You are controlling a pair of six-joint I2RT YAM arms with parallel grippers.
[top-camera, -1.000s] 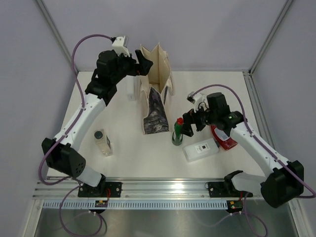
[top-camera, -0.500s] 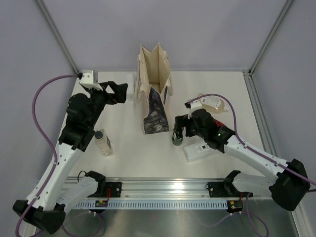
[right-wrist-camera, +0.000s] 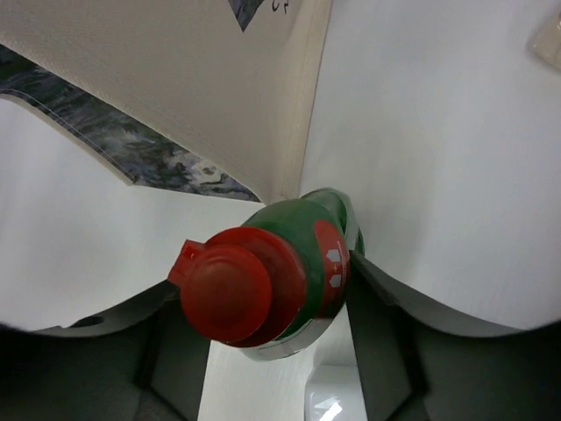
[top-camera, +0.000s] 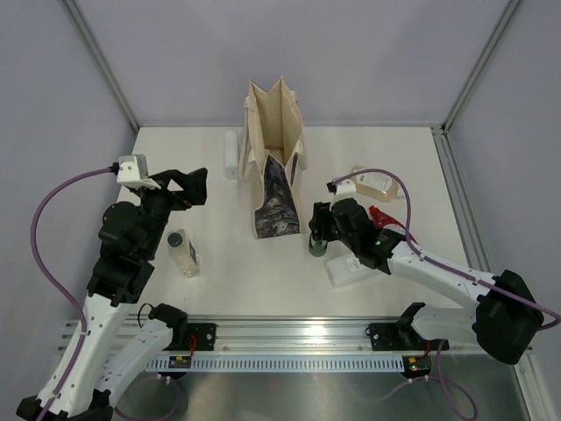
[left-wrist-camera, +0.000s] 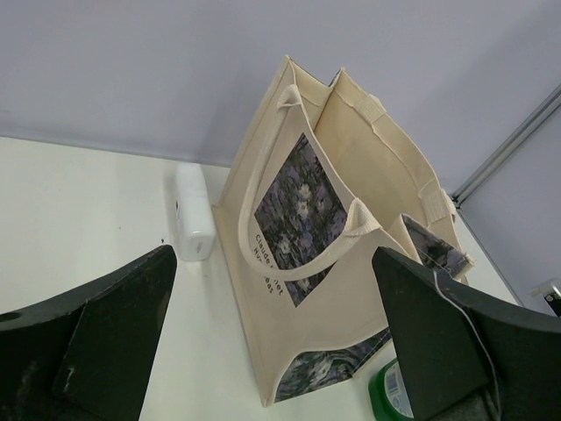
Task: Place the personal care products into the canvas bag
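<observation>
The canvas bag (top-camera: 282, 197) stands upright at mid-table, mouth open; its print also shows in the left wrist view (left-wrist-camera: 298, 210). A green bottle with a red cap (right-wrist-camera: 302, 224) stands on the table right by the bag's near corner. My right gripper (top-camera: 318, 230) is closing on it, a finger (right-wrist-camera: 394, 298) at each side. My left gripper (top-camera: 191, 186) hangs open and empty left of the bag. A clear bottle with a black cap (top-camera: 182, 253) stands below it. A white tube (top-camera: 231, 155) lies left of the bag.
A white rectangular bottle (top-camera: 344, 271) lies under my right arm. A flat red bottle (top-camera: 383, 216) and an amber bottle (top-camera: 372, 184) lie behind the arm to the right. Frame posts stand at the table's far corners.
My left arm has drawn back from the bag's top toward the near left, jaws open. My right gripper came down around the green bottle and is closing on it.
</observation>
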